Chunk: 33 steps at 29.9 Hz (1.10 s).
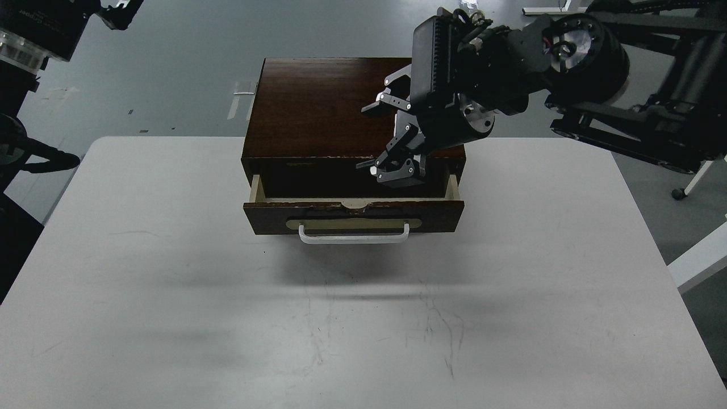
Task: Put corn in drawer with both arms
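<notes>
The dark brown drawer (267, 218) of the wooden cabinet (318, 108) stands pulled out, with its white bar handle (353, 238) facing me. Its inside is dark and no corn shows; the corn is hidden or out of view. My right gripper (368, 137) hangs open and empty above the right half of the drawer opening, its fingers (392, 101) spread wide. My left arm (34, 34) stays at the far left edge, away from the cabinet. Its far end (120, 10) is dark and cut off by the top edge.
The cabinet stands at the back middle of a white table (363, 318). Grey floor lies behind it. A white table leg (696, 261) shows at the right edge.
</notes>
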Each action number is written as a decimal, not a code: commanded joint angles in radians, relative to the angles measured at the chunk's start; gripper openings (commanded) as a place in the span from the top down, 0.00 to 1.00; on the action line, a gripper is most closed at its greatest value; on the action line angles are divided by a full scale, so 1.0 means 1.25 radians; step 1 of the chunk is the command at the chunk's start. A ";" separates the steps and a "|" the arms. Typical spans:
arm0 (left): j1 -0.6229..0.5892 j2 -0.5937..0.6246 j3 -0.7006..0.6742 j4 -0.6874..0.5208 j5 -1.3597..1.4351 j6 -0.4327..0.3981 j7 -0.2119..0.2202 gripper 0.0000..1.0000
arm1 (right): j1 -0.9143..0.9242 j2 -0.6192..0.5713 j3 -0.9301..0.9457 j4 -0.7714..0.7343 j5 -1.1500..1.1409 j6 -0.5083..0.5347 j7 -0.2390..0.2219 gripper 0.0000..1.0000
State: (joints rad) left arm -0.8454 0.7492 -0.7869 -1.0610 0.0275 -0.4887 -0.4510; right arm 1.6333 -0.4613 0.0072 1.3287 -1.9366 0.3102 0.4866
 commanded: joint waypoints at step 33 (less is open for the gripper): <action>0.006 -0.030 0.001 0.201 -0.112 0.000 0.005 0.02 | -0.227 -0.092 0.275 -0.417 1.916 -0.037 -0.076 0.00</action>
State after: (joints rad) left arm -0.8419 0.7223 -0.7858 -0.8469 -0.1110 -0.4887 -0.4449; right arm 1.3915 -0.5792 0.3422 0.8077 0.3108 0.2883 0.4211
